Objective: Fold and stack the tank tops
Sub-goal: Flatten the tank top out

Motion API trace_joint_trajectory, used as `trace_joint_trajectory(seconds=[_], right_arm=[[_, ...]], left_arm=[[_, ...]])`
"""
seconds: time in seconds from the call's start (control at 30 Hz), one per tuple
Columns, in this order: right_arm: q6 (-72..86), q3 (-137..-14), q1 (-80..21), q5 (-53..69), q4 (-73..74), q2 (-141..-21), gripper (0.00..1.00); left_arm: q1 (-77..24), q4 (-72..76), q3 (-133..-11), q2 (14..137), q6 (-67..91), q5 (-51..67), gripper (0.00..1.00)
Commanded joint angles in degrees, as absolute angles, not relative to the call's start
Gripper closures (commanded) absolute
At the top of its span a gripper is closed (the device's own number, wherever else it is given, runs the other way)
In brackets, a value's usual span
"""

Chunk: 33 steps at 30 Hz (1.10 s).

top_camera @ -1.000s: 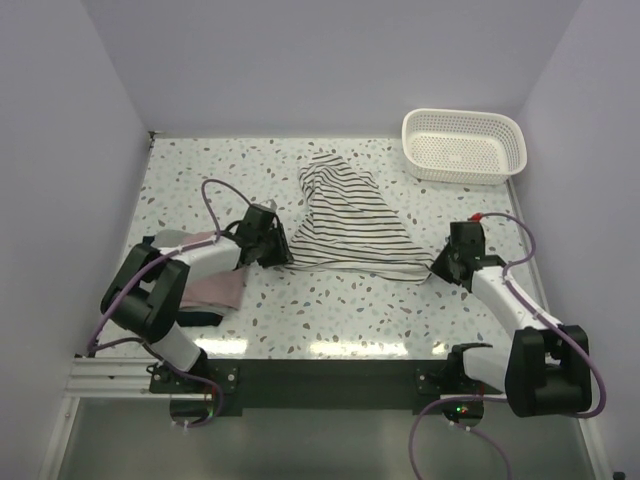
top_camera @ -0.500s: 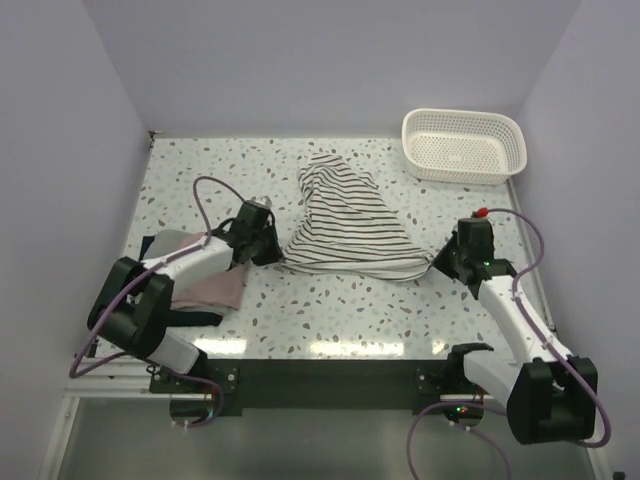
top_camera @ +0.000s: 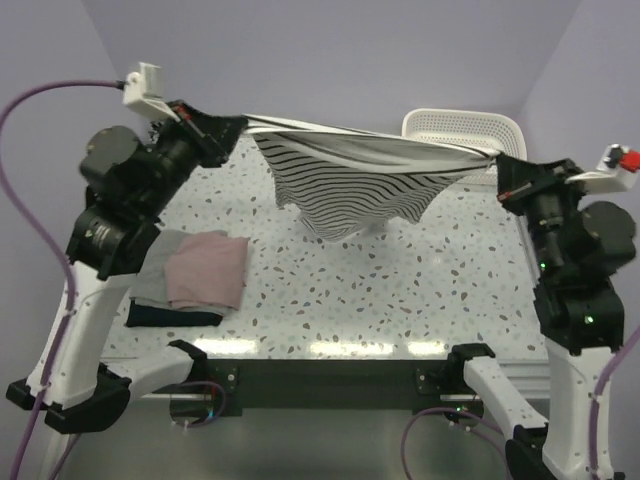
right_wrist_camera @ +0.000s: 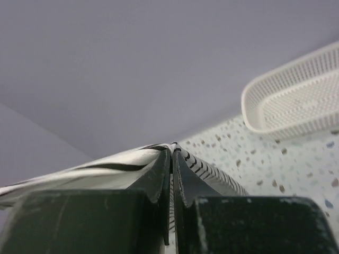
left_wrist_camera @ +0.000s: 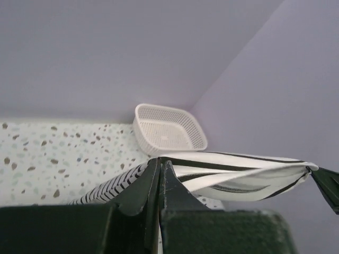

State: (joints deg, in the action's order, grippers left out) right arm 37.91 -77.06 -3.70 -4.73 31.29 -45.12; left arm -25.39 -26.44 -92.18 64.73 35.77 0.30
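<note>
The striped tank top (top_camera: 340,180) hangs in the air, stretched by its upper edge between both raised arms, its lower part drooping toward the table (top_camera: 400,290). My left gripper (top_camera: 238,124) is shut on its left corner, and the left wrist view shows the cloth (left_wrist_camera: 238,172) running off from the closed jaws (left_wrist_camera: 160,161). At the other corner my right gripper (top_camera: 497,166) is shut as well, pinching the fabric (right_wrist_camera: 106,169) at its tips (right_wrist_camera: 173,151). A folded pink tank top (top_camera: 208,270) lies on a dark tank top (top_camera: 175,316) at the near left.
A white lattice basket (top_camera: 462,124) stands at the back right corner, partly behind the stretched cloth; it also shows as the basket (left_wrist_camera: 169,132) in the left wrist view and the basket (right_wrist_camera: 296,100) in the right. Walls close in the table on three sides.
The left gripper has closed on the striped top's corner. Both arms have then risen high, lifting the top off the table and pulling it taut between them.
</note>
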Motion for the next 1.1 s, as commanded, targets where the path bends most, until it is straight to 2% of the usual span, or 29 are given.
trace_joint_trajectory(seconds=[0.0, 0.13, 0.23, 0.43, 0.53, 0.63, 0.7, 0.83, 0.97, 1.03, 1.07], right_arm=[[36.8, -88.2, -3.5, -6.3, 32.5, -43.8, 1.0], [36.3, -99.3, -3.4, -3.6, 32.7, -46.1, 1.0], [36.0, -101.1, -3.5, -2.1, 32.6, -47.2, 1.0], [36.6, -93.5, -3.5, -0.1, 27.4, -50.9, 1.0], [37.8, -88.5, -3.5, 4.9, 21.0, -56.0, 1.0], [38.4, -85.9, -3.5, 8.5, 12.5, -62.6, 1.0], [38.7, -86.3, -3.5, 9.7, 8.3, -68.8, 1.0], [39.8, -94.0, -3.5, 11.7, 3.4, -78.6, 1.0], [40.6, -105.4, -3.5, 12.6, 4.6, -86.3, 1.0], [40.5, -110.3, -3.5, 12.5, 6.4, -88.7, 1.0], [40.4, -111.2, -3.4, 12.4, 6.9, -89.1, 1.0]], left_arm=[[-25.0, -29.5, -103.2, 62.4, 34.3, 1.7, 1.0], [-25.0, -29.8, -112.6, 63.7, 34.5, 1.1, 1.0], [-25.0, -31.0, -116.5, 65.6, 35.2, 1.1, 1.0], [-25.0, -26.8, -107.1, 67.0, 37.2, 0.1, 1.0], [-24.1, -23.7, -102.8, 70.3, 36.0, -3.4, 1.0], [-21.2, -17.4, -100.4, 76.2, 34.7, -0.6, 1.0], [-19.3, -12.7, -101.9, 80.1, 34.4, 5.6, 1.0], [-15.0, -10.5, -114.1, 93.5, 34.6, 12.6, 1.0], [-13.7, -14.8, -139.0, 103.7, 34.1, 16.7, 1.0], [-13.0, -15.7, -142.1, 105.1, 34.5, 17.7, 1.0], [-12.7, -15.0, -139.5, 104.2, 34.6, 17.9, 1.0]])
